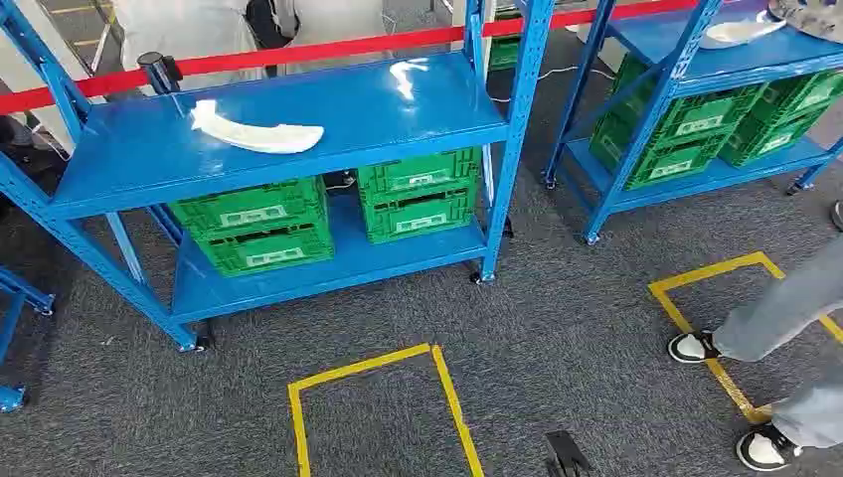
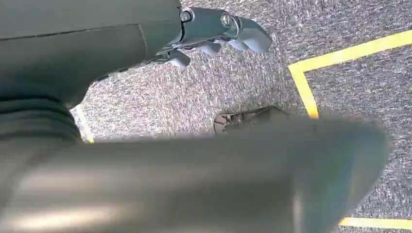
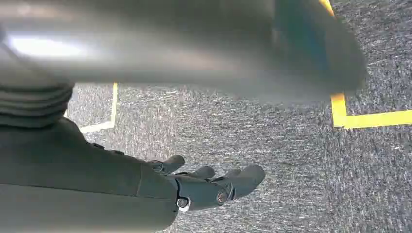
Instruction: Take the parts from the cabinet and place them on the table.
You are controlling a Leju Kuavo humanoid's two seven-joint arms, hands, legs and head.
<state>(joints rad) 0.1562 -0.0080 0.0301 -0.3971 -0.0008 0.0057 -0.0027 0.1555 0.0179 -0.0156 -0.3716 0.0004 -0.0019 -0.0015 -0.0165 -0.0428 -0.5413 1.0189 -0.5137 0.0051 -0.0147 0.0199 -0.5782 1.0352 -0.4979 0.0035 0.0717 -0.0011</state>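
Note:
A curved white part (image 1: pixel 256 133) lies on the top shelf of the blue rack (image 1: pixel 328 109) in front of me in the head view. A second white part (image 1: pixel 739 32) lies on the top shelf of the blue rack (image 1: pixel 696 60) at the right. My left hand (image 2: pixel 218 34) hangs over the grey carpet with its fingers stretched out and nothing in it. My right hand (image 3: pixel 214 182) also hangs over the carpet, fingers apart and empty. Both hands are far from the parts.
Green crates (image 1: pixel 258 227) (image 1: pixel 416 194) stand on the lower shelf of the near rack, more green crates (image 1: pixel 696 129) in the right rack. Yellow tape squares (image 1: pixel 383 397) (image 1: pixel 716 318) mark the carpet. A person's legs and shoes (image 1: pixel 765 328) stand at the right. A red barrier band (image 1: pixel 298 55) runs behind the racks.

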